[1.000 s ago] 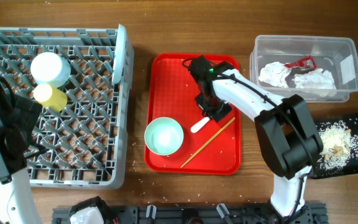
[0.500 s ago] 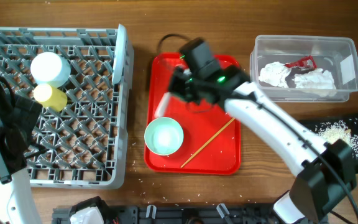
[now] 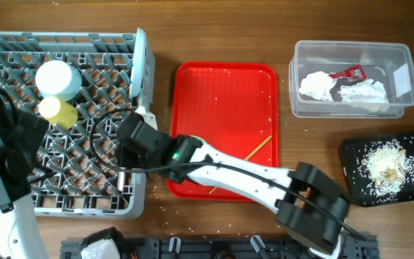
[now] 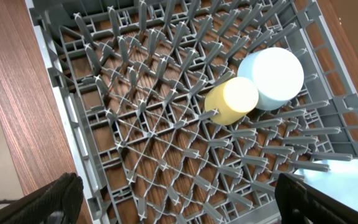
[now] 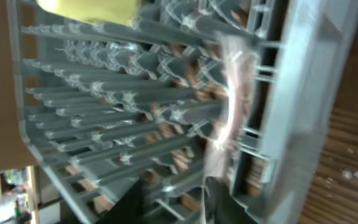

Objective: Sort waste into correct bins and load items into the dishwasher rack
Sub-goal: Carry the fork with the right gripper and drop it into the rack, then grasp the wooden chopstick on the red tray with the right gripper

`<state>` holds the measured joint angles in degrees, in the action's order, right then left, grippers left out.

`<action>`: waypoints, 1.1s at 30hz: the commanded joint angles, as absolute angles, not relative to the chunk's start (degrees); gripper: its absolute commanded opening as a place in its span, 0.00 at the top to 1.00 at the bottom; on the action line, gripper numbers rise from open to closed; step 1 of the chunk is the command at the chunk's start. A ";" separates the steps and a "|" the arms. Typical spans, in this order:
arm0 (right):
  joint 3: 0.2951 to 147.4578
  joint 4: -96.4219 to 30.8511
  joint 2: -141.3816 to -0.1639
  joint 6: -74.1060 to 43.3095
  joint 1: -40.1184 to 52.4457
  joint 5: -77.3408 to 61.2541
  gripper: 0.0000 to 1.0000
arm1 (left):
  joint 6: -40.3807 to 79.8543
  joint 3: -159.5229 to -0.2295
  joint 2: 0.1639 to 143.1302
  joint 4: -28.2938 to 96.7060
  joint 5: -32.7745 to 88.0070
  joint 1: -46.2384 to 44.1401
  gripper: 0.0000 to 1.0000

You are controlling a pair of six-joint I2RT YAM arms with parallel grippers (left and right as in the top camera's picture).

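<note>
On my left the rack (image 3: 63, 37): cup (image 3: 57, 112) in front of bowl (image 3: 57, 78) at its rear left, plate (image 3: 141, 66) upright at its right wall. Centre: tray (image 3: 225, 101), a stick (image 3: 259, 147) on it. Right rear: tub (image 3: 351, 47) holding napkins (image 3: 318, 86) and wrapper (image 3: 348, 73). Right front: bin (image 3: 352, 154) holding crumbs (image 3: 382, 165).

A flat red tray (image 3: 225, 108) lies near the middle of the wooden table (image 3: 214, 29). A thin wooden stick (image 3: 259, 147) lies at a slant on the tray's lower right part, its lower end being hidden from the overhead view.
</note>
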<state>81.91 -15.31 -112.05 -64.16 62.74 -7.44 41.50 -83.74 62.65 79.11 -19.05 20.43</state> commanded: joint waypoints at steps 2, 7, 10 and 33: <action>82.46 -17.82 -111.94 -60.80 62.02 -6.42 0.03 | 42.48 -84.18 62.41 79.02 -20.01 20.80 0.00; 83.15 -25.04 -103.77 -56.38 58.67 -5.56 0.01 | 42.48 -84.18 62.41 79.02 -20.01 20.80 0.00; 83.20 -33.61 -92.99 -54.13 53.41 -3.60 0.01 | 42.48 -84.18 62.41 79.02 -20.01 20.80 0.00; 53.49 -45.19 -94.17 -73.43 33.36 -0.38 0.64 | 42.48 -84.18 62.41 79.02 -20.01 20.80 0.00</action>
<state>53.74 -46.15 -90.91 -71.16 33.47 0.95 41.50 -83.74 62.65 79.11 -19.05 20.43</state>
